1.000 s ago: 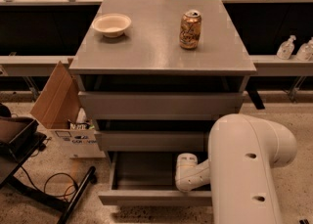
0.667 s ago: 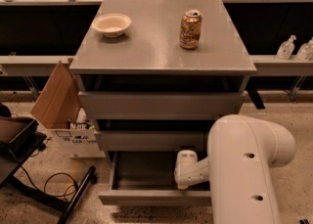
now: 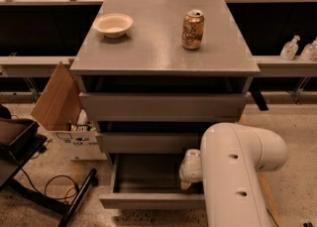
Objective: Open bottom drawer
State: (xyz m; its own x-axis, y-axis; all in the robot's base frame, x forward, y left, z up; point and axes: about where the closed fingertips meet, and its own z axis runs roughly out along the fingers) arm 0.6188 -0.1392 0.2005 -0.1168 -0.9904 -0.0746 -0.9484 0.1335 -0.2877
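Note:
The grey cabinet point(image 3: 163, 52) has three drawers. The bottom drawer point(image 3: 148, 200) is pulled out toward me, and its shallow grey tray point(image 3: 143, 174) shows, with nothing lying in the part I can see. The middle drawer front point(image 3: 148, 142) and the wider top drawer front point(image 3: 163, 107) stand above it. My white arm point(image 3: 237, 171) comes in from the lower right. The gripper point(image 3: 187, 184) reaches down into the right side of the open bottom drawer; the wrist and arm hide most of it.
A beige bowl point(image 3: 113, 25) and a gold soda can point(image 3: 192, 29) stand on the cabinet top. An open cardboard box point(image 3: 62, 109) sits on the floor at the left, with a black stand and cables point(image 3: 54, 191). Two bottles point(image 3: 297, 48) stand on the right ledge.
Almost nothing has changed. The bottom drawer stays pulled out and the arm has shifted only slightly at its right side.

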